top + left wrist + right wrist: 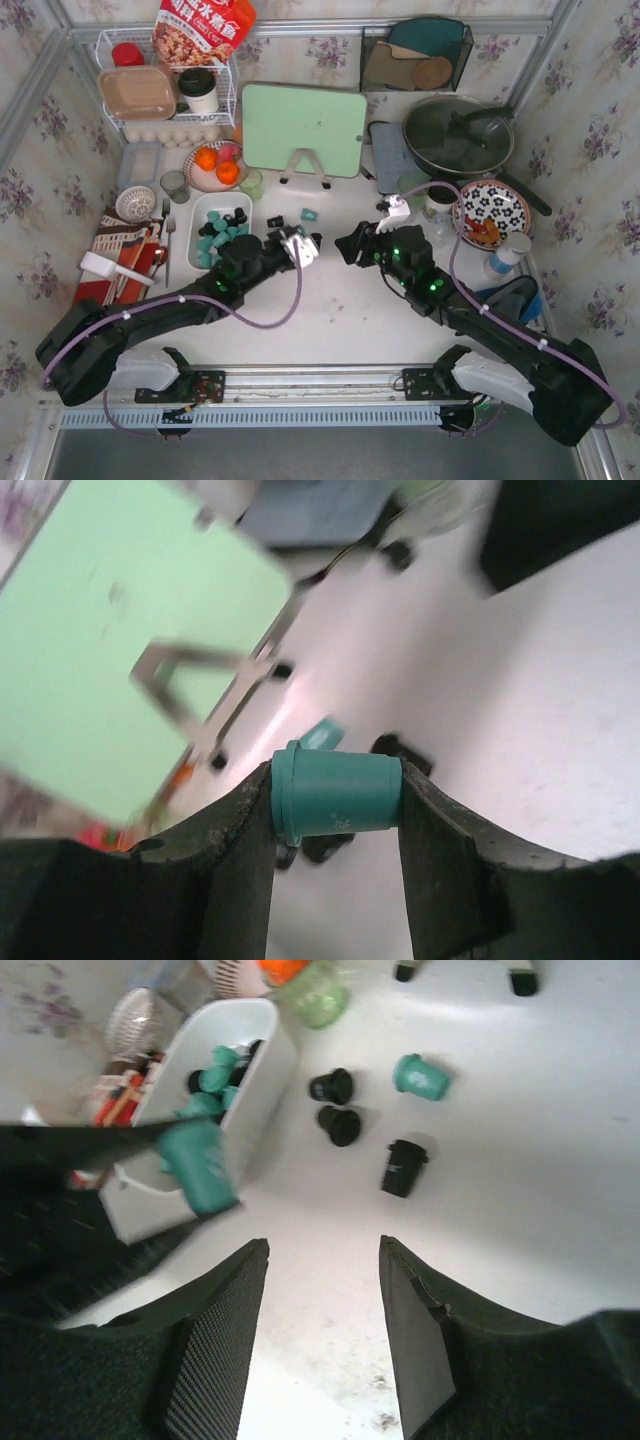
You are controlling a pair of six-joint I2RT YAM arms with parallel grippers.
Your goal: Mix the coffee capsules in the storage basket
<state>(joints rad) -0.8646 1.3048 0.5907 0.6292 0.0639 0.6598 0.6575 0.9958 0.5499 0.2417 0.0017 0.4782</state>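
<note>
I see storage basket (212,203) at left, coffee capsules (222,232) inside; left gripper (336,820) clamped on a teal capsule (335,792) lying sideways, right of basket; right gripper (320,1290) partly open, empty, loose capsules (340,1125) ahead on the table

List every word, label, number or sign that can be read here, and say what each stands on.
Red food bag at the back left: large white Chinese characters, cut off by the frame edge and too small to read with certainty.
Teal capsule held in the left claw: a faint mark on its side, too blurred to read.
Nothing else shows legible text.
</note>
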